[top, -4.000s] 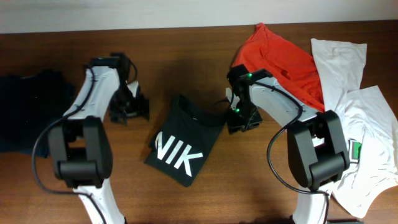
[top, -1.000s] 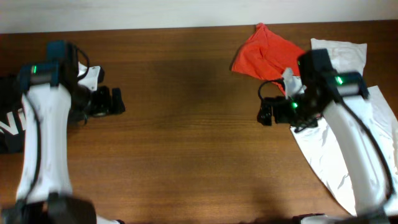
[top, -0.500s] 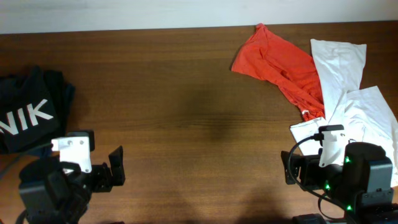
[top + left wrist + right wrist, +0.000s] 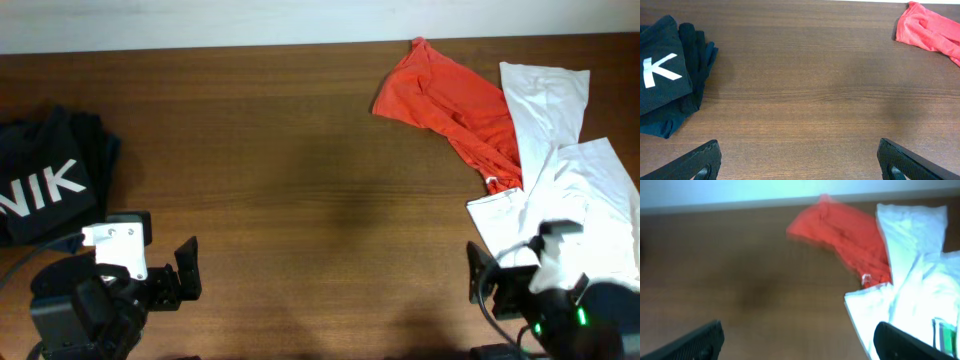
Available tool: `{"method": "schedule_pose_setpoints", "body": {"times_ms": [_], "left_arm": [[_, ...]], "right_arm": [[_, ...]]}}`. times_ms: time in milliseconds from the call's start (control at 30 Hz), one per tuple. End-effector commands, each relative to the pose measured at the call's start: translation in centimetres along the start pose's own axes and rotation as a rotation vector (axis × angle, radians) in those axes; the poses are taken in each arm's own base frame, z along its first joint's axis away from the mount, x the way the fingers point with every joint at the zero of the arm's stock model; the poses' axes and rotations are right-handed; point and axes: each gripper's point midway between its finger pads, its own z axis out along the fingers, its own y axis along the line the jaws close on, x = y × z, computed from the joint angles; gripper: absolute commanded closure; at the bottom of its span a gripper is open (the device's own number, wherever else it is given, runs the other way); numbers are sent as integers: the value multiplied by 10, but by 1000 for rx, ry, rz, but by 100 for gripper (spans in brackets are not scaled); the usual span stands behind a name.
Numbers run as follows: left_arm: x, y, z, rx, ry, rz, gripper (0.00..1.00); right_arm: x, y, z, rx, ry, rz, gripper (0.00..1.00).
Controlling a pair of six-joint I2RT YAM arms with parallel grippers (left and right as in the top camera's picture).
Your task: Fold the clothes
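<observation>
The black T-shirt [image 4: 45,190] with white letters lies folded at the table's left edge, on top of a dark garment [image 4: 102,150]. In the left wrist view the black T-shirt [image 4: 660,75] and dark garment [image 4: 696,55] sit at the upper left. An orange-red shirt [image 4: 450,100] lies crumpled at the back right, beside rumpled white shirts [image 4: 560,170]. My left gripper [image 4: 188,270] hovers open near the front left, nothing between its fingers [image 4: 705,160]. My right gripper [image 4: 475,280] stands open at the front right, next to the white shirts' lower corner [image 4: 865,305].
Bare brown wooden table [image 4: 300,180] spans the middle between the two piles. A pale wall [image 4: 200,20] runs along the back edge. The right wrist view is blurred; a green tag [image 4: 940,332] shows on the white shirts [image 4: 915,265] beside the orange-red shirt [image 4: 845,235].
The black T-shirt went from the table's middle to the left pile. Within the last second both arms drew back to the front edge; the right one has just slid a little further right.
</observation>
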Motion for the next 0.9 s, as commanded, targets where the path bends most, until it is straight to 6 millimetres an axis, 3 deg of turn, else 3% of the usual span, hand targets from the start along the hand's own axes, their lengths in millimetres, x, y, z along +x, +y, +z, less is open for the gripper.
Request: {"method": "schedule_pose_setpoints", "body": {"times_ms": [0, 133, 233, 333, 433, 500, 867], "left_arm": [[1, -1, 0, 7, 0, 16, 1], [1, -1, 0, 7, 0, 16, 1], [1, -1, 0, 7, -1, 16, 1], [1, -1, 0, 7, -1, 16, 1], [1, -1, 0, 7, -1, 16, 1], [1, -1, 0, 7, -1, 16, 1], [1, -1, 0, 7, 0, 16, 1]], "right_arm": [[13, -12, 3, 45, -135, -2, 1], [27, -21, 36, 47, -342, -4, 1], [33, -26, 76, 46, -443, -14, 1], [41, -29, 99, 51, -553, -81, 1], [59, -31, 111, 57, -506, -113, 1], [87, -35, 124, 64, -380, -105, 1], [89, -35, 125, 63, -371, -94, 1]]}}
